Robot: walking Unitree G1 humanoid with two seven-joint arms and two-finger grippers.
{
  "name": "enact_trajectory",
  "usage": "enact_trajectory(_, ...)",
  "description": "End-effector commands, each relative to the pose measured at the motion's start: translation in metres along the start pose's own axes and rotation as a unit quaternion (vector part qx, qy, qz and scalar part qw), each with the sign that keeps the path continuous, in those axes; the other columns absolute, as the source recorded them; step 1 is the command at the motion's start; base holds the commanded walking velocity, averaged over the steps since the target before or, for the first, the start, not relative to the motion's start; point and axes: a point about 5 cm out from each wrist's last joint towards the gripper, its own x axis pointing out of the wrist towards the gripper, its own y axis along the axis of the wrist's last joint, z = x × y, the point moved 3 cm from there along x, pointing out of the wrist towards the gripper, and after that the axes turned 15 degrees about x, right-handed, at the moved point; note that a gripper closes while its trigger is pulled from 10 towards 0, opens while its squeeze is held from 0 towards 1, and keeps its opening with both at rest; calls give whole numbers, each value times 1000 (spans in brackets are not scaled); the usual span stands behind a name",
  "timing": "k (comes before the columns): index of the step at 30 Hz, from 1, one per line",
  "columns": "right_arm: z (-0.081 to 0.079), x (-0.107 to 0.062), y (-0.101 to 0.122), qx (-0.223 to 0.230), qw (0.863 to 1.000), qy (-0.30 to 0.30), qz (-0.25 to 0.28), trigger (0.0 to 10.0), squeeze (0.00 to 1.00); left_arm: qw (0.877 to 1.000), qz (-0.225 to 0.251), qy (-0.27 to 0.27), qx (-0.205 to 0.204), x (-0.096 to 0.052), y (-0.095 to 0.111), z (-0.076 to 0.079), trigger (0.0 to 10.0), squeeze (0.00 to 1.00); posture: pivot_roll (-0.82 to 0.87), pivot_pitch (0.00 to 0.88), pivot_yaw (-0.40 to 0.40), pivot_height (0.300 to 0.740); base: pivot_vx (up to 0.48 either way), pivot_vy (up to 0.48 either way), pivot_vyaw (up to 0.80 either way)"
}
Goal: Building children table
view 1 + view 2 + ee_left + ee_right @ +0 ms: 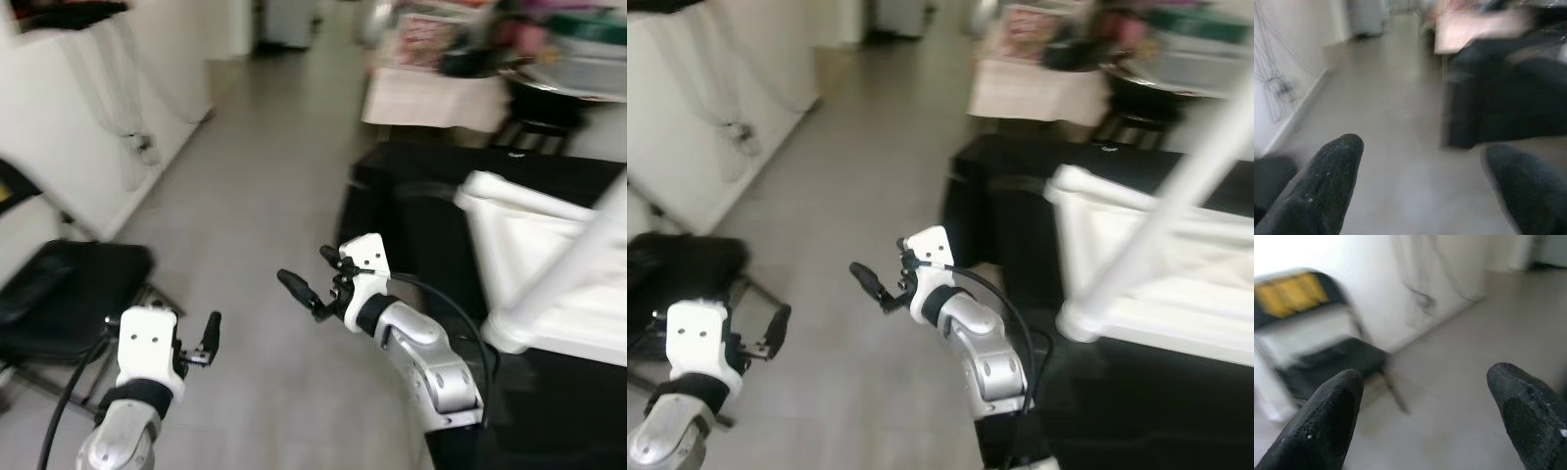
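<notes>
Left gripper [201, 343]: 2 fingers spread, empty, over grey floor [255, 176]. Right gripper [312, 284]: fingers parted, empty, pointing toward the folding chair [59, 294]. White children table frame [549, 264] lies on a black surface, right of the right gripper. Views blurred.

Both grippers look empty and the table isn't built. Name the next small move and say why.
Probably turn right toward the white table frame lying on the black surface. The left gripper and right gripper are both open and held over bare floor, holding nothing, and the frame sits off to the robot's right.
</notes>
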Motion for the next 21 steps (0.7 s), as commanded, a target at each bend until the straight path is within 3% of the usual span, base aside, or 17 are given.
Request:
enact_trajectory(1, -16, 8, 6, 4, 1000, 28, 12, 10000, 0, 1000, -20, 11, 12, -4, -9, -8, 10000, 0, -67, 18, -110, 740, 352, 0, 0)
enact_trajectory(21, -16, 10, 5, 12, 999, 31, 15, 10000, 0, 1000, -21, 6, 17, -4, -10, -9, 10000, 0, -62, 18, -106, 740, 343, 0, 0)
